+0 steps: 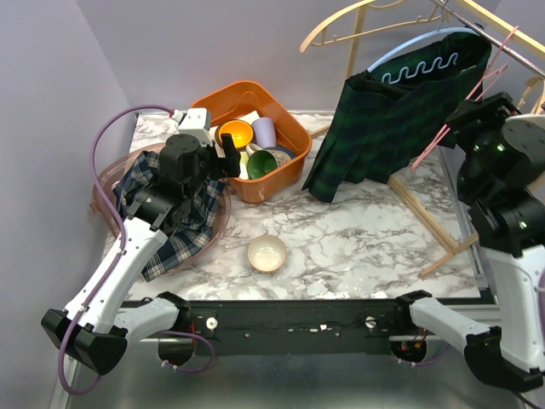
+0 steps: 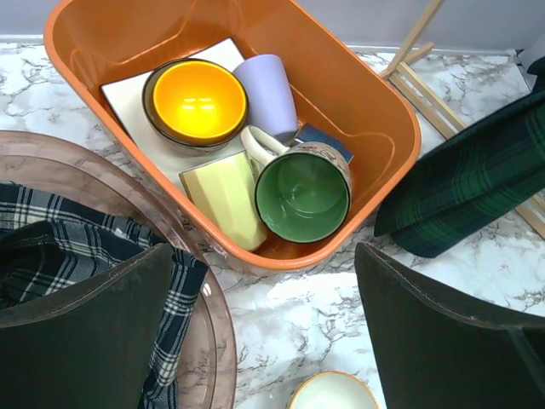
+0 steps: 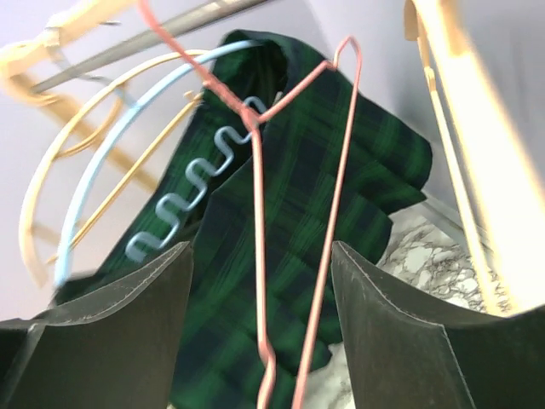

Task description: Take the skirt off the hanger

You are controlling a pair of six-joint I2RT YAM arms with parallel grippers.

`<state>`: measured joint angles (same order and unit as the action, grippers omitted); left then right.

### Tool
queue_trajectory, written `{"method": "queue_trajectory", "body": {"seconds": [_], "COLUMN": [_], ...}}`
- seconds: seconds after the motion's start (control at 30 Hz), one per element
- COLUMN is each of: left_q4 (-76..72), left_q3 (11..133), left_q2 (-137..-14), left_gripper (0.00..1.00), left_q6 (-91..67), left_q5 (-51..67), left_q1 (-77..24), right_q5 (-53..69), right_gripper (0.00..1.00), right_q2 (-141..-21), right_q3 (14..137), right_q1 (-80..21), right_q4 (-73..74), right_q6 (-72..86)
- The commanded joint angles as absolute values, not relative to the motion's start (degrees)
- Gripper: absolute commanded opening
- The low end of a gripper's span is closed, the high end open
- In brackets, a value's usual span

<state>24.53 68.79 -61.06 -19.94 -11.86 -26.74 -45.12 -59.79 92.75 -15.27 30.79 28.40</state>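
Hanging high on my right, the green tartan skirt [image 1: 387, 128] drapes soft and light over its pale-blue hanger [image 3: 109, 158]; my right gripper [image 3: 260, 256] stands spread just before it, and I'd pinch the cloth near the waistband

The green plaid skirt [image 3: 375, 162] drapes over a blue hanger [image 3: 136, 247]; 1 pink wire hanger [image 3: 257, 221] sits between the tool's [image 3: 260, 256] spread fingers.

Pale lilac walls [image 1: 170, 51] are meeting in a corner behind the white, grey-veined marble counter [image 1: 341, 247], which is catching soft, even light; a wooden rack [image 1: 423, 213] is standing at its right.
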Motion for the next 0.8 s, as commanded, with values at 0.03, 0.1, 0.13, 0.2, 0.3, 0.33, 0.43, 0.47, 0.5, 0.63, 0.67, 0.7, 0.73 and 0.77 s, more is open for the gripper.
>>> {"method": "queue_trajectory", "body": {"seconds": [0.03, 0.1, 0.13, 0.2, 0.3, 0.33, 0.43, 0.47, 0.5, 0.63, 0.67, 0.7, 0.73, 0.77], "left_q4": [22.94, 22.76, 22.42, 21.80, 20.48, 19.87, 18.55, 18.28, 18.11, 16.88, 16.61, 16.44, 16.26, 16.17], "left_q3": [70.14, 69.70, 69.35, 67.86, 65.40, 64.78, 62.06, 61.53, 60.48, 58.45, 58.19, 57.84, 57.83, 57.92], "left_q2": [-59.85, -59.59, -59.33, -58.80, -57.83, -57.14, -56.08, -55.81, -55.64, -55.11, -55.02, -55.02, -55.02, -55.11], "left_gripper": [0.99, 0.99, 0.99, 0.99, 0.99, 0.99, 0.99, 0.99, 0.99, 0.99, 0.99, 0.99, 0.99, 0.99], "left_q6": [-16.44, -15.65, -15.38, -15.03, -14.33, -14.24, -14.06, -13.98, -13.97, -14.06, -13.98, -13.97, -13.97, -14.06], "left_q5": [-6.68, -4.85, -3.96, -2.56, -1.50, -1.41, -1.49, -1.41, -1.49, -0.97, -0.53, -0.35, -0.18, -0.09], "left_q1": [-26.98, -26.98, -26.98, -26.98, -26.98, -26.98, -26.98, -26.98, -26.98, -26.98, -26.90, -26.98, -26.98, -26.98], "right_q5": [-26.66, -18.86, -15.94, -6.83, 1.29, 2.19, 2.55, 1.16, -2.95, -5.27, -5.62, -7.45, -9.12, -11.05], "right_gripper": [0.73, 0.73, 0.73, 0.72, 0.69, 0.67, 0.63, 0.62, 0.61, 0.61, 0.61, 0.61, 0.61, 0.61], "right_q2": [-53.26, -53.61, -53.70, -53.96, -53.97, -53.88, -55.71, -56.94, -58.69, -66.87, -69.23, -70.13, -71.18, -71.97], "right_q3": [98.77, 104.04, 105.45, 108.87, 108.82, 107.68, 103.90, 103.89, 104.76, 108.72, 109.07, 109.07, 108.99, 109.25], "right_q1": [-15.12, -15.03, -15.12, -15.12, -15.12, -15.03, -15.12, -15.12, -15.12, -15.21, -15.47, -16.60, -17.31, -18.18], "right_q4": [46.39, 50.86, 51.50, 50.11, 42.50, 39.84, 29.55, 28.49, 28.82, 27.78, 26.99, 25.33, 24.53, 23.74], "right_q6": [24.70, 23.21, 22.94, 22.50, 26.09, 27.41, 31.72, 33.47, 34.10, 35.50, 36.29, 36.56, 36.82, 36.74]}}
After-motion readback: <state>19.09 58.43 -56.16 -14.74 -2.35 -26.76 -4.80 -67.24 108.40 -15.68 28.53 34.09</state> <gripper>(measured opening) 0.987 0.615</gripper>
